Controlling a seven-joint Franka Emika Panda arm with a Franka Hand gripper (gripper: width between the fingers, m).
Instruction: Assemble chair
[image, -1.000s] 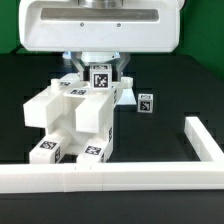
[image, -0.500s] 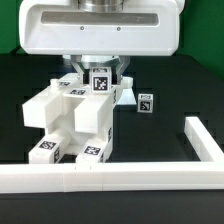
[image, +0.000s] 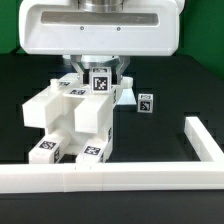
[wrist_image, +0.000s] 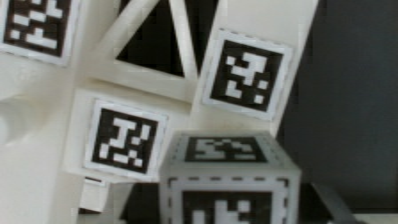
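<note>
No words, numbers or brand marks can be read. Only black-and-white square tags (image: 101, 80) are seen:
- two on top of the chair (image: 75, 115), and one on a block just above it
- two on its ends nearest the table's front edge
- one on a small loose block (image: 147, 103)

Wrist view: several such tags, patterns only.

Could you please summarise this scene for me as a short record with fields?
hand: right over the chair's top; closed on a small tagged block
chair: white, partly assembled, lying mid-table, tags on several faces
loose block: small, tagged, apart from the chair on the exterior view's right
L-shaped rail: along the near side and the exterior view's right
table: black
</note>
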